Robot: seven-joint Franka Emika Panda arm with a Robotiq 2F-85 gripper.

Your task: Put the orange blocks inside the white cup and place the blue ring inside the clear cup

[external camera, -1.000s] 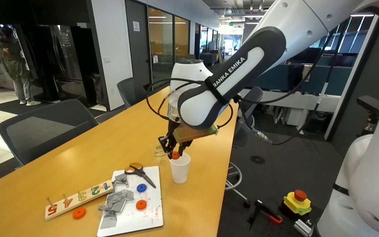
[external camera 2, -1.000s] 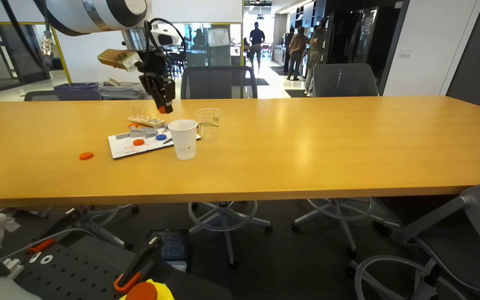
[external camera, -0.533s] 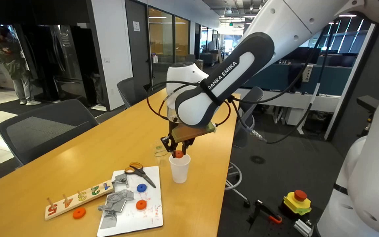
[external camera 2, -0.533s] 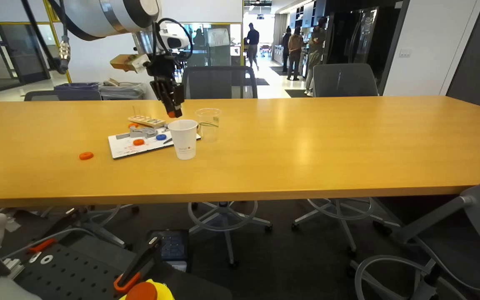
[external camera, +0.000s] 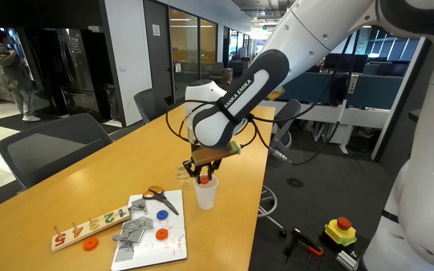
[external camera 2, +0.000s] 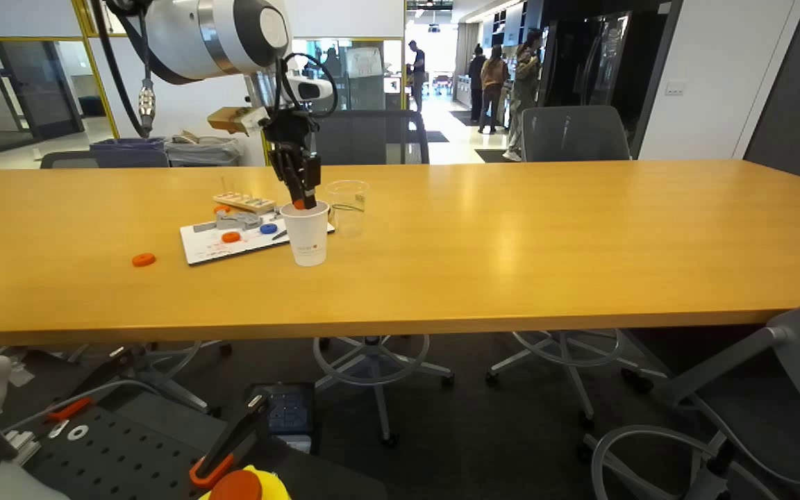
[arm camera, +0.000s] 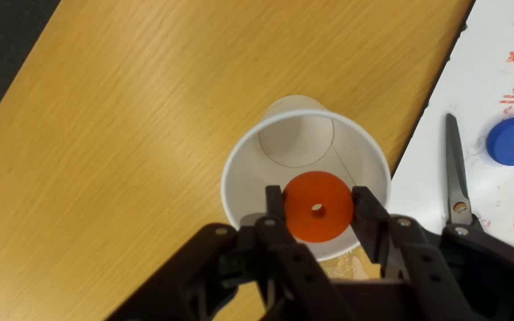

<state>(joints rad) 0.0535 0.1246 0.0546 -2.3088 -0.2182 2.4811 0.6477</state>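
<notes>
Left on the table (external camera 2: 60, 305), in from its near edge in an exterior view, lies an orange ring (external camera 2: 143, 260); wood (external camera 2: 615, 243) runs wide rightward. A second orange ring (external camera 2: 222, 208) sits by the strip (external camera 2: 244, 202); the board (external camera 2: 200, 250) bears a third and the blue ring (external camera 2: 268, 228). Near its corner stands the white cup (external camera 2: 308, 239), then the clear cup (external camera 2: 348, 215). Chairs (external camera 2: 576, 135) line the far edge. The arm (external camera 2: 174, 45) slants down, gripper (arm camera: 317, 203) pinching a fourth orange ring (arm camera: 304, 191) at the white cup's mouth.

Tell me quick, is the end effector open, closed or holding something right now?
End effector: closed, holding an orange ring at the mouth of the white cup.
</notes>
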